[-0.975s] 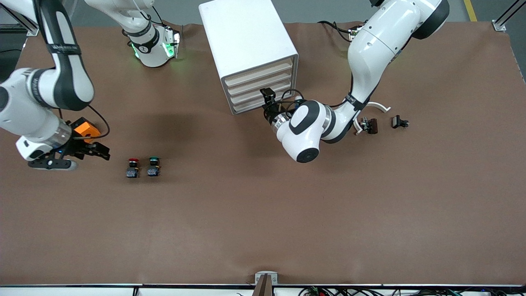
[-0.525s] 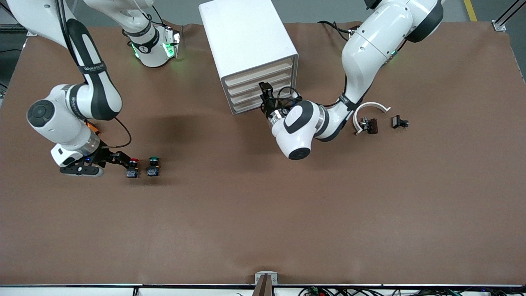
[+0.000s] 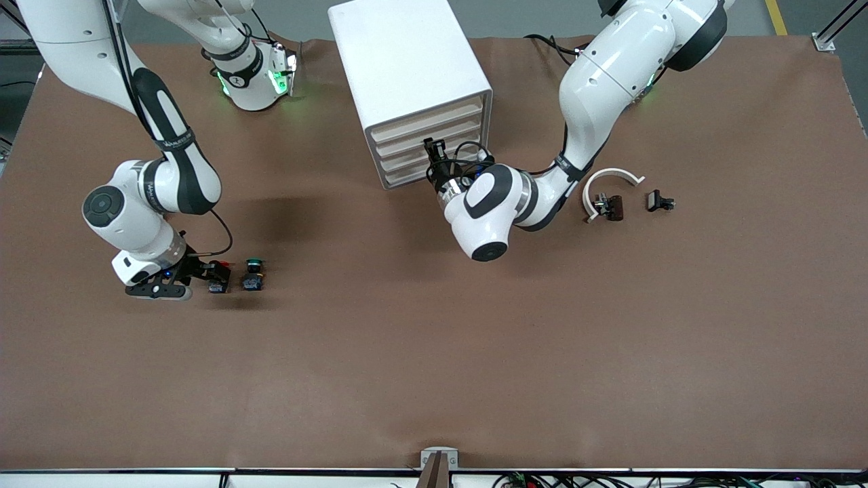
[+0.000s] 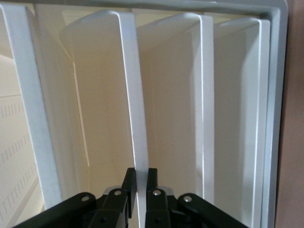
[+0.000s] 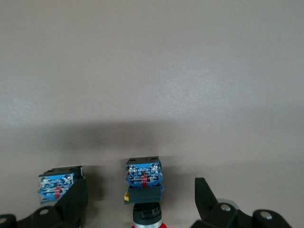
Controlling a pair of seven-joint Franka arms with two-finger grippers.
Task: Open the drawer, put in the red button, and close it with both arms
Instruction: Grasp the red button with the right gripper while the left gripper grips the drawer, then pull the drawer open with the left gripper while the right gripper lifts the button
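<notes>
My right gripper (image 5: 140, 202) is low over the table, fingers (image 5: 207, 194) spread wide, with the red button (image 5: 144, 187) between them, untouched. The green button (image 3: 253, 274) stands just beside it. My left gripper (image 4: 138, 183) is clenched on the thin front lip of a drawer (image 4: 135, 104) in the white cabinet (image 3: 407, 61), at the drawer fronts.
</notes>
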